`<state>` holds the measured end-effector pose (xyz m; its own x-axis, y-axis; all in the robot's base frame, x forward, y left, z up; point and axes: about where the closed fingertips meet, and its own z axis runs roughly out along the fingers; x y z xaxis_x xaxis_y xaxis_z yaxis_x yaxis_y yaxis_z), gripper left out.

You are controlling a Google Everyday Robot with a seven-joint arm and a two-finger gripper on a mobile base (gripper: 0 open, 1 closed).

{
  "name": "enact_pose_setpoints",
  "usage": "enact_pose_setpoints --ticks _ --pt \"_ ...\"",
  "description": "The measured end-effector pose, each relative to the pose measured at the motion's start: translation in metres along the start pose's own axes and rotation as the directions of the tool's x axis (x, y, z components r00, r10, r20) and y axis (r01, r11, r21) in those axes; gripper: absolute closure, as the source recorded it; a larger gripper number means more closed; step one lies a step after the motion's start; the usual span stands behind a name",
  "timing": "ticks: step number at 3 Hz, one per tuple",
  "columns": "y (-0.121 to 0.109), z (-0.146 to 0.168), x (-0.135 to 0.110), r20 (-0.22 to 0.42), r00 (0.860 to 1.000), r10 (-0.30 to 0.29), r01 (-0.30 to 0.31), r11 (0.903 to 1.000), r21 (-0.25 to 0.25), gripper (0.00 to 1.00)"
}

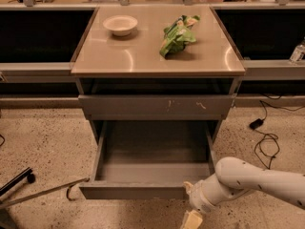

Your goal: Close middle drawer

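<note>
The middle drawer [133, 191] is a wide grey metal drawer with a plain flat front. It stands pulled far out of the cabinet, and its bare tray [152, 151] is empty. My gripper [192, 219] is at the bottom edge of the camera view, just in front of and below the right end of the drawer's front. My white arm [252, 180] reaches in from the right. Above the open drawer sits a similar grey drawer front with pale scratches [152, 106], which is pushed in.
On the cabinet top [143, 56] are a pale bowl [120, 25] and a green bag [177, 35]. Black cables [264, 137] lie on the floor at the right. A thin metal rod [43, 192] and a black leg [16, 179] lie on the floor at the left.
</note>
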<state>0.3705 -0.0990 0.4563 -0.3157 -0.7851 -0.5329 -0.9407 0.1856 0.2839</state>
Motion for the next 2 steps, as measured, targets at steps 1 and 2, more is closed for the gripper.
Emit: enact_pose_setpoints --ticks 1,2 --pt "0.001 -0.001 -0.001 0.0 1.0 0.0 0.0 1.0 0.0 0.0" --pt "0.0 0.019 0.0 0.01 1.0 -0.006 0.006 0.9989 -0.047 0.0"
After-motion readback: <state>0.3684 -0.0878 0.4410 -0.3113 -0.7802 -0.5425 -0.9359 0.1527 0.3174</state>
